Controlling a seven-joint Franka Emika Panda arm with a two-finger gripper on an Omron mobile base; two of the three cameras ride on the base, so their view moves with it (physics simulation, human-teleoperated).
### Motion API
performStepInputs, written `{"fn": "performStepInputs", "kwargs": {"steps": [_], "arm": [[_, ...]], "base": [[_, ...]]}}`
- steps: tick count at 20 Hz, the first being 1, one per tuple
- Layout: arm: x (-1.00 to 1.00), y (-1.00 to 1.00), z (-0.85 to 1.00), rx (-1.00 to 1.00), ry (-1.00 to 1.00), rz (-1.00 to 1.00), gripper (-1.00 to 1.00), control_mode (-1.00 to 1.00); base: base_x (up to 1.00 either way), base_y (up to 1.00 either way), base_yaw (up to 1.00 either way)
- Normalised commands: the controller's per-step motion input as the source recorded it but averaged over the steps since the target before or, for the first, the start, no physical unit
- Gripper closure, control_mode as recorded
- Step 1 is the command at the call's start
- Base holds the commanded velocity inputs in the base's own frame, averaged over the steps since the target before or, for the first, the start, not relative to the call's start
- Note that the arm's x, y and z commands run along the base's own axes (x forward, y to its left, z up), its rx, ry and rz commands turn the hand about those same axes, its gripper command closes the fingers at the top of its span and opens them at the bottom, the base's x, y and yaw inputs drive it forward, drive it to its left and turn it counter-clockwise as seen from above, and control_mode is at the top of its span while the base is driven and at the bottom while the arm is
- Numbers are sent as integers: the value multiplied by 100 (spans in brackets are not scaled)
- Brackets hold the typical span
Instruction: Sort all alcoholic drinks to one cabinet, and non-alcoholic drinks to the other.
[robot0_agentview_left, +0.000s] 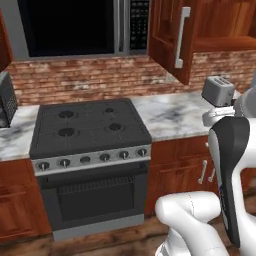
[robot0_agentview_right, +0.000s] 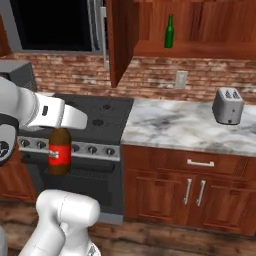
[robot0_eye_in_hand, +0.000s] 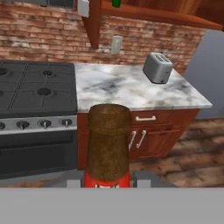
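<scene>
Gripper (robot0_eye_in_hand: 107, 181) is closed on the brown bottle (robot0_eye_in_hand: 108, 146) in the hand view: the two dark tips stand on both sides of the bottle at its red label, and the bottle rises between them with its top toward the camera. Behind the bottle I see the stove (robot0_eye_in_hand: 35, 87) on the left, the marble counter (robot0_eye_in_hand: 131, 87) in the middle and a toaster (robot0_eye_in_hand: 158, 67) on the counter near its far right part. Under the counter are wooden doors with pale handles. At the top edge a small piece of the green bottle (robot0_eye_in_hand: 116, 3) shows on the cabinet shelf.

From the right base view, the brown bottle (robot0_agentview_right: 59, 151) hangs upright under the white arm (robot0_agentview_right: 55, 114), in the air in front of the stove (robot0_agentview_right: 95, 117). The fingers themselves are hidden there by the arm. The green bottle (robot0_agentview_right: 169, 32) stands upright on the shelf of the open upper cabinet (robot0_agentview_right: 200, 30), above the counter (robot0_agentview_right: 185, 125). The toaster (robot0_agentview_right: 228, 105) stands on the counter, far to the right.

From the left base view, the stove (robot0_agentview_left: 90, 125) is in the middle, the counter (robot0_agentview_left: 175, 112) and the toaster (robot0_agentview_left: 218, 91) to the right, and the open cabinet door (robot0_agentview_left: 172, 37) above them.
</scene>
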Motion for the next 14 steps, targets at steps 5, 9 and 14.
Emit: {"fn": "performStepInputs", "kwargs": {"steps": [5, 9, 14], "arm": [[0, 0, 0, 0, 0, 0, 100, 100], [0, 0, 0, 0, 0, 0, 100, 100], [0, 0, 0, 0, 0, 0, 100, 100]], "base": [[37, -100, 1], [51, -100, 3], [75, -85, 5]]}}
